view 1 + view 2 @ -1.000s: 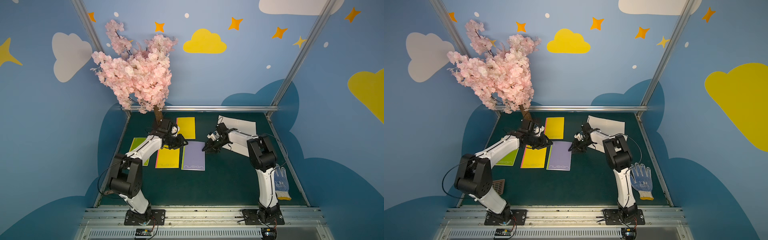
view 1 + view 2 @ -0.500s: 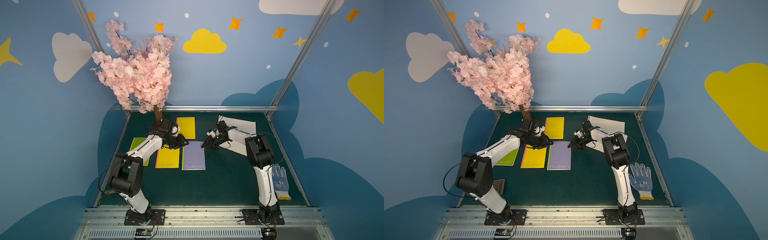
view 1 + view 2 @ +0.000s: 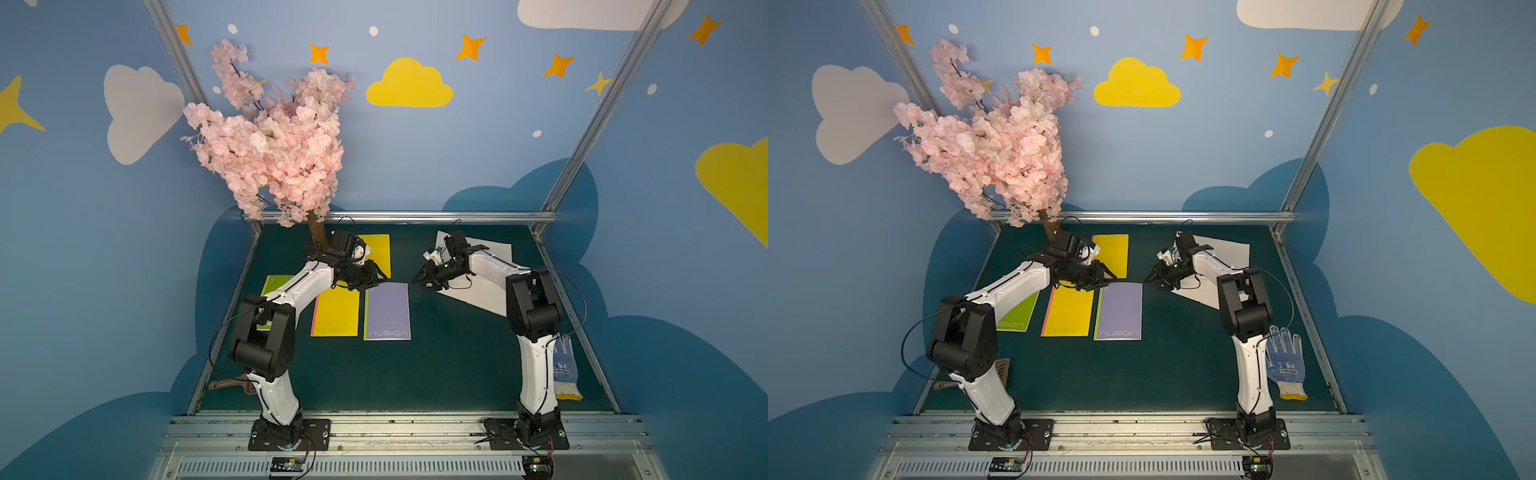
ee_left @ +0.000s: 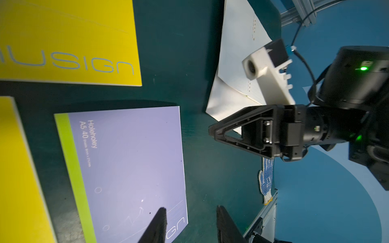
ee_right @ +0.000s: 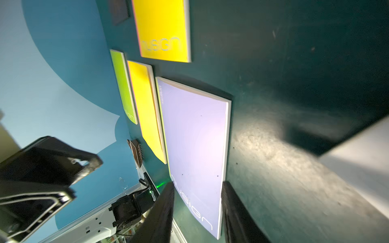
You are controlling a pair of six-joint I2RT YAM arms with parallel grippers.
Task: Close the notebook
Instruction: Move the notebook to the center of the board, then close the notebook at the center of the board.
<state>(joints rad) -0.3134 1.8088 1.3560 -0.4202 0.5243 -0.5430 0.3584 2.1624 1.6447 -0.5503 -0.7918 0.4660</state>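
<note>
The purple notebook (image 3: pixel 387 309) (image 3: pixel 1119 309) lies shut and flat on the green table, cover up, in both top views. My left gripper (image 3: pixel 380 279) (image 3: pixel 1108 280) hovers over its far left corner, open; in the left wrist view (image 4: pixel 190 209) nothing sits between the fingers, and the purple cover (image 4: pixel 130 164) lies below. My right gripper (image 3: pixel 417 280) (image 3: pixel 1148 280) hangs just off the far right corner, also open and empty. In the right wrist view (image 5: pixel 197 183) the closed purple notebook (image 5: pixel 195 136) lies beneath the gap.
A yellow notebook (image 3: pixel 336 309) and a green one (image 3: pixel 270 286) lie left of the purple one, another yellow one (image 3: pixel 380 253) behind. White open pages (image 3: pixel 494 249) lie under the right arm. The blossom tree's trunk (image 3: pixel 318 232) stands at the back left, a glove (image 3: pixel 565 370) at the right.
My right gripper has drawn slightly up and back from the purple notebook's far right corner. The left jaws have widened a little. The notebook has not moved.
</note>
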